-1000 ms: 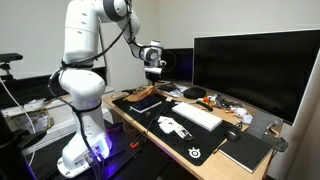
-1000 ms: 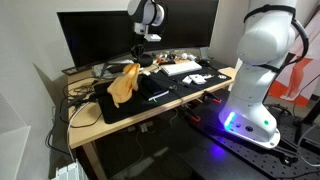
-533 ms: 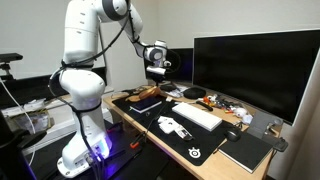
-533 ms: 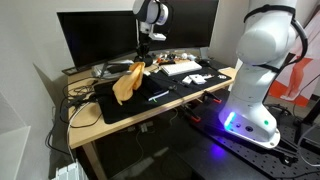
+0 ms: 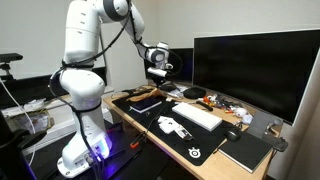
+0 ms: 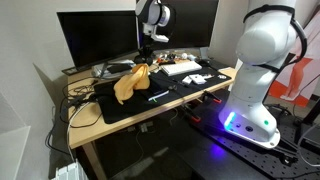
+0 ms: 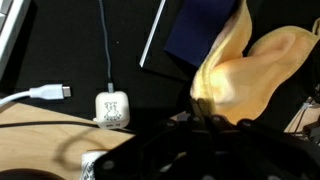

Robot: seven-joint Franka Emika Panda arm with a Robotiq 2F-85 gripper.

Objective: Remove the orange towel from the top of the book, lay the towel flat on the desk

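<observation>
Compared with a second before, the pincer (image 6: 147, 62) has moved a little to the right in an exterior view, along the front of the monitor (image 6: 95, 35), and the orange towel (image 6: 130, 84) has gone with it. The cloth hangs now a bit more stretched, its top corner pulled toward the pincer.

The arm rises from its white base, bends high above, and reaches out over the tabletop (image 6: 90, 116). The wrist points straight down over the far part of the black mat (image 6: 160, 100).

The pincer is fully closed and grips the orange towel by one upper corner (the wrist view shows the cloth pinched between the dark fingers (image 7: 205, 118)). The towel hangs down limp and folded, and I cannot tell if its lower end touches the mat.

In the wrist view the book (image 7: 195, 30) lies flat on the mat behind the towel, and the cloth hides its right part. To the left of the book is a small white charger (image 7: 112, 108) with its cable, well apart from the towel.
</observation>
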